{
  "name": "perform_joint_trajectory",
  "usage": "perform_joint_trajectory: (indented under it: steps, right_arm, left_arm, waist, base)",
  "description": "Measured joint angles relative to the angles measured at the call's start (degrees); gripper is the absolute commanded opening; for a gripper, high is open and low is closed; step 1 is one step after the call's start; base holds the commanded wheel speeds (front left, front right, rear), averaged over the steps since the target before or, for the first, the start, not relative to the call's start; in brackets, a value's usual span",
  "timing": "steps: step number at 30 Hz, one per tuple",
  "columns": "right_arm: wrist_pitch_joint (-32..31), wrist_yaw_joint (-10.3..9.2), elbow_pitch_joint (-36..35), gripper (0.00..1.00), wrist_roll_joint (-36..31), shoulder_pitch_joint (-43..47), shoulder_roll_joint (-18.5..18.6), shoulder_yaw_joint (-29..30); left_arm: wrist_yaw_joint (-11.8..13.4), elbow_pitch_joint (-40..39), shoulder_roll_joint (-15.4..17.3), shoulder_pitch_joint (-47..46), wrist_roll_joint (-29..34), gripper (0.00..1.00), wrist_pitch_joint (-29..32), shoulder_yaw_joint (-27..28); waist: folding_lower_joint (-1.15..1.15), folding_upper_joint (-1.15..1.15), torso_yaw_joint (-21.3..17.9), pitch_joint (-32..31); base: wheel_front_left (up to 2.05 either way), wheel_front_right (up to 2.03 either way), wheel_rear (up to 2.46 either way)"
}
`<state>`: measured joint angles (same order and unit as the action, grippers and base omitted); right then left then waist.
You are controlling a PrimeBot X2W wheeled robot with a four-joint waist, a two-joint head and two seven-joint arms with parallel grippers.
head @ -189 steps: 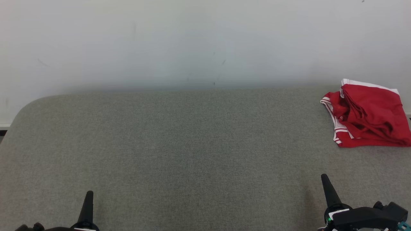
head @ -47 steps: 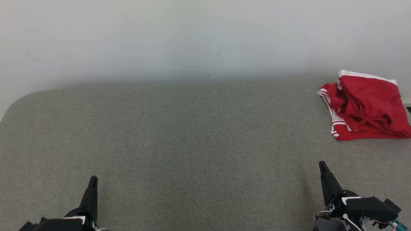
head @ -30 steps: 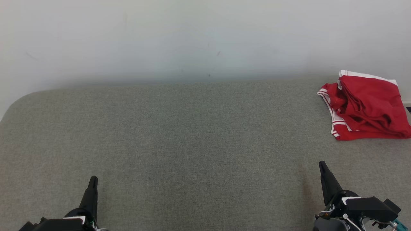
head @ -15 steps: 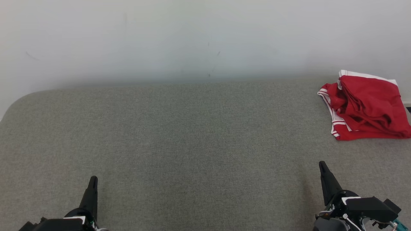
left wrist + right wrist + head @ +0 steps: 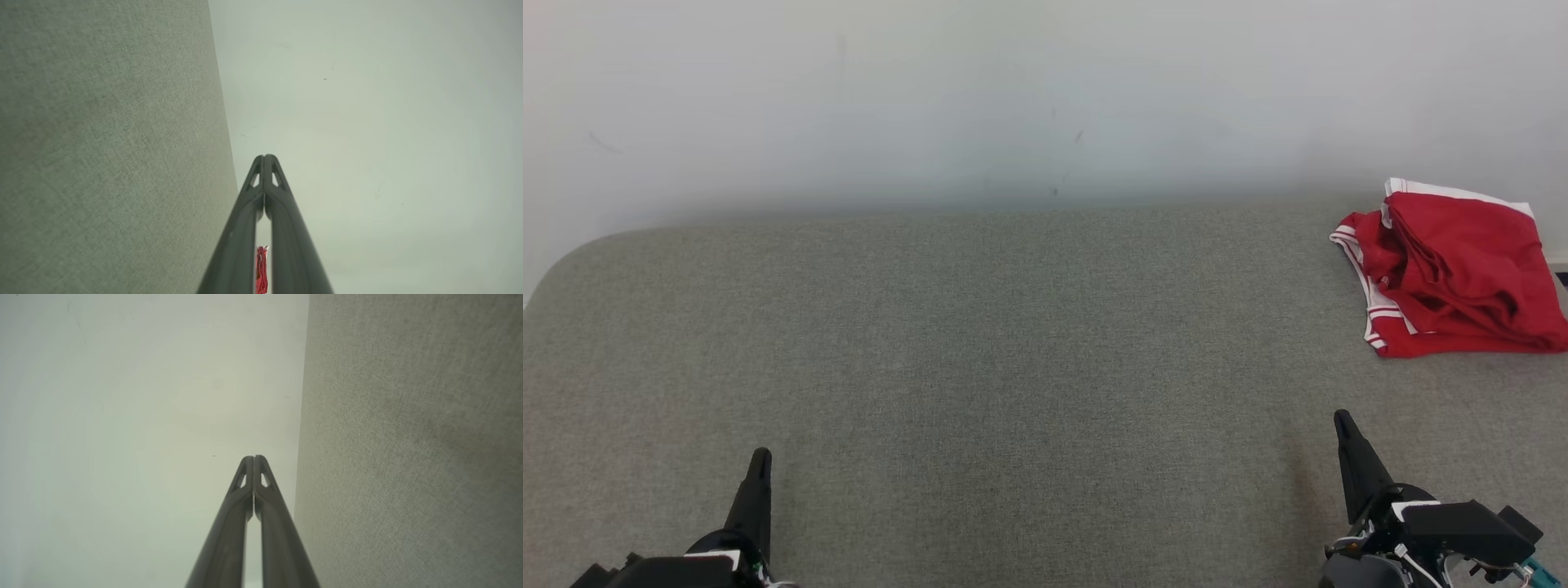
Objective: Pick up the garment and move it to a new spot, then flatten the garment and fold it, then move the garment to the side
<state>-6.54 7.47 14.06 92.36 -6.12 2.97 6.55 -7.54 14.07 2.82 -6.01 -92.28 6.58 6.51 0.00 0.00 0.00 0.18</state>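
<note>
The left gripper (image 5: pixel 760 454) is clenched on nothing, fingers pressed tip to tip, and hangs low over the near left of the pad (image 5: pixel 1013 343). The right gripper (image 5: pixel 1340 418) is likewise clenched and empty at the near right. Neither touches the garment (image 5: pixel 1462 269), which lies at the far right of the pad, close to the wall (image 5: pixel 1013 90), well apart from the left gripper and nearer the right. It is red with white trim, layered into a compact but rumpled stack with a white band along its far edge. This layout fits two stages: a garment folded and set aside with both arms parked, or a heap awaiting pickup; the views do not settle which. Should a grasp be called for, the fingers must part and pinch through all layers, since loose cloth will likely slide apart. Nothing stands between the right gripper and the garment; the wall close behind limits any approach from the far side.
</note>
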Motion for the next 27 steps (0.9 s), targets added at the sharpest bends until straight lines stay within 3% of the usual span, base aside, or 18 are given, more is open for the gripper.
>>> perform_joint_trajectory:
  steps: [27]
  right_arm:
    - [0.0, 0.0, -0.03, 0.0, 0.0, -0.01, 0.0, -0.01]
  left_arm:
    - [0.0, 0.0, -0.01, -0.01, 0.0, 0.0, 0.0, 0.03]
  waist:
    - [0.0, 0.0, 0.0, 0.0]
  base:
    - [0.0, 0.0, 0.0]
